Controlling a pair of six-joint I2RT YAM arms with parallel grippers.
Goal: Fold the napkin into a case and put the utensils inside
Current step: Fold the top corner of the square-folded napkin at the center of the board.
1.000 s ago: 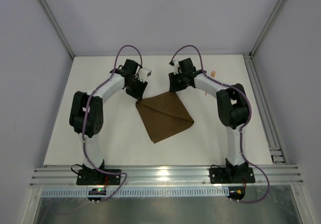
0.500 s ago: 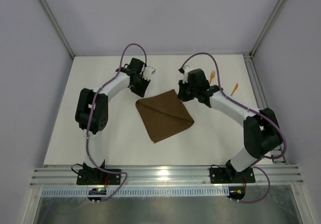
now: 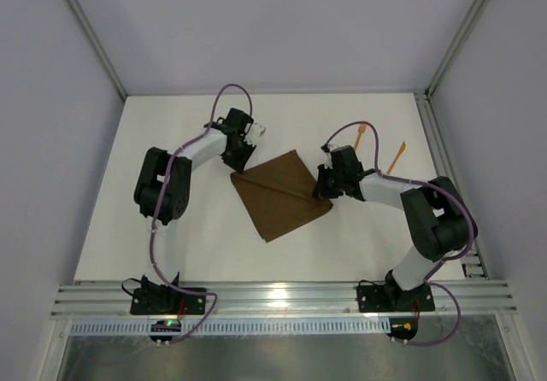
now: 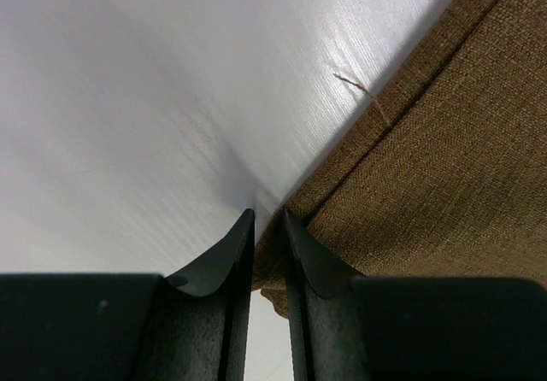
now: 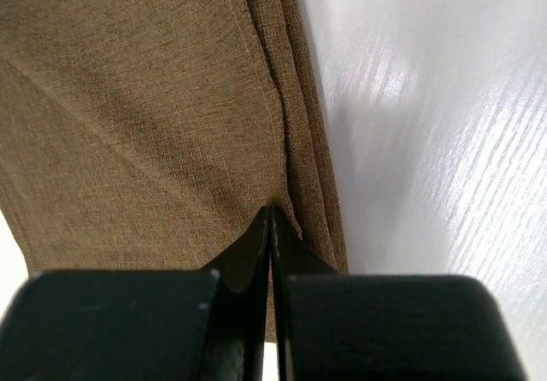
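Napkin (image 3: pixel 282 195) lies flat mid-bench (image 3: pixel 171 227). It is coarse brown woven cloth folded into a layered square and turned so the corners sit like a diamond, with a diagonal crease across the top face. The wrist views show stitched hems stacked along the edges and one loose thread (image 4: pixel 359 86) off the hem. Left gripper (image 3: pixel 238 162) is on the napkin's 10 o'clock corner. From its wrist camera the black curved fingers (image 4: pixel 214 261) are nearly together, with the cloth corner in the slit, so the left gripper (image 4: pixel 267 223) reads as pinching the napkin. Right gripper (image 3: pixel 322 191) is at the 3 o'clock edge. In its wrist view the right gripper (image 5: pixel 271 214) is clenched tight, tips touching each other right on the hem fold. I can't tell if any cloth is caught between them. The bench is glossy white with a faint grain. The orange fork (image 3: pixel 360 135) and the orange pointed piece (image 3: pixel 395 155) are thin plastic and lie bare on the bench at about 2 o'clock from the napkin, well apart from it. The right arm's elbow is close to the pointed piece. Nothing lies on the napkin.
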